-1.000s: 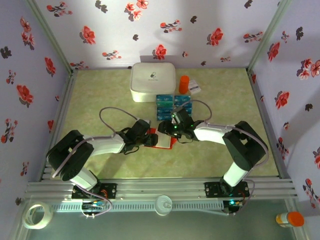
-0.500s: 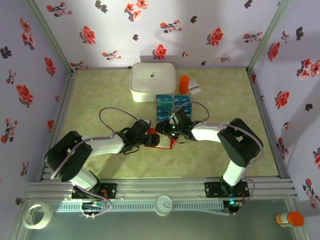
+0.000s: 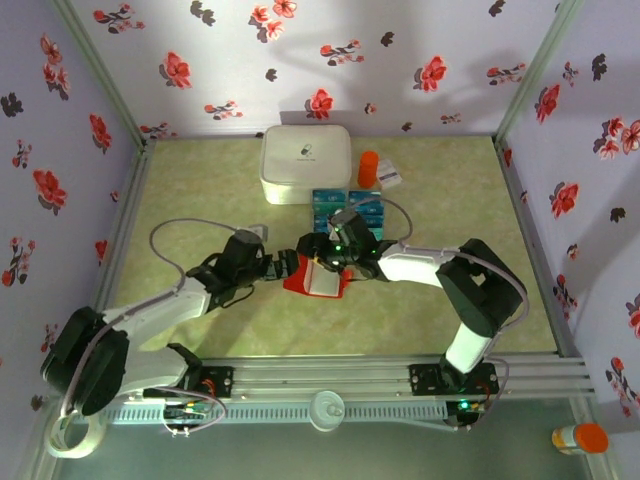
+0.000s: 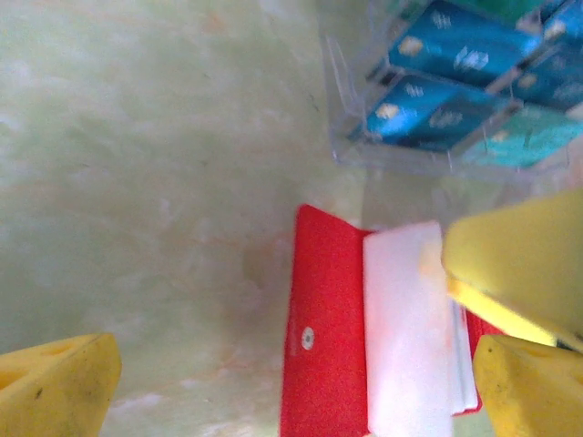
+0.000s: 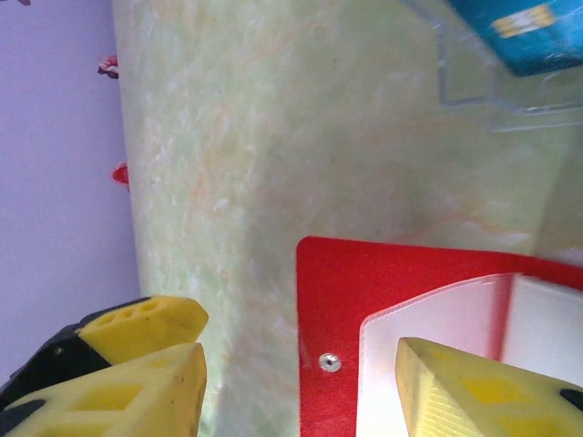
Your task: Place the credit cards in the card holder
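hovering low at lower left of centre in the top view, left gripper point(image 4: 291, 387) is spread wide and grips nothing; its tips straddle the wallet w/o touching it, far as i can tell. wallet point(image 3: 312, 282) lies open flat on the table, centre frame, red flap left, pale inside up, no card in it yet. right gripper point(image 5: 301, 387) also stands parted, holding nothing: one finger point(image 5: 474, 391) over the pale pocket, the other past the red edge over bare table. risk: nothing clamps the wallet, so a nudge from that finger could slide it or let the flap fold shut. farther up, cards point(image 3: 349, 208) sit in rows in a clear tray point(image 4: 339, 91); glossy + close-packed, so a pinch may slip or drag the tray. white box point(image 3: 306, 163) behind.
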`<control>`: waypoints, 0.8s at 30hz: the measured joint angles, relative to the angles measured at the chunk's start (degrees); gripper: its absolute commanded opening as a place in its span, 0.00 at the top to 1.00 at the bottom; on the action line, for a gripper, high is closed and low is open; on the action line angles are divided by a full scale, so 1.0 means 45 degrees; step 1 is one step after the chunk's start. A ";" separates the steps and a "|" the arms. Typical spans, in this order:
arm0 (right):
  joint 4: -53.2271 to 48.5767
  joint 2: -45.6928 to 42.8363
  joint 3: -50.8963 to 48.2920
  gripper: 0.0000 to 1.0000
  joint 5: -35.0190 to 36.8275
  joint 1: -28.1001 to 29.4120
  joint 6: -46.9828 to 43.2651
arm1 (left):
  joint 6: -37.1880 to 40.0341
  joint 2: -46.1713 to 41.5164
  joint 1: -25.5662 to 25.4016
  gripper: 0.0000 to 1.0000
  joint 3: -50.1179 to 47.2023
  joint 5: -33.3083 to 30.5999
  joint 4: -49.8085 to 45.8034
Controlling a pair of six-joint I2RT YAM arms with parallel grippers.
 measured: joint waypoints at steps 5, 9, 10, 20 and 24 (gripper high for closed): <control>0.0073 0.0437 0.0393 0.42 -0.0005 0.0398 0.0199 | -0.0457 -0.0991 0.0661 0.00 -0.0437 -0.0010 -0.0034; 0.0588 0.1394 0.0811 0.42 -0.0058 0.0559 0.0442 | -0.0529 -0.1326 0.0894 0.00 -0.0500 -0.0010 -0.0180; 0.0733 0.1627 0.0855 0.42 -0.0068 0.0559 0.0510 | -0.0529 -0.1360 0.0928 0.00 -0.0515 -0.0010 -0.0228; 0.1394 0.2356 0.0869 0.41 -0.0189 0.0583 0.0865 | -0.0529 -0.1355 0.0996 0.00 -0.0763 -0.0005 -0.0437; 0.1472 0.2312 0.0782 0.41 -0.0248 0.0578 0.0865 | -0.0525 -0.1214 0.0996 0.00 -0.0763 0.0000 -0.0437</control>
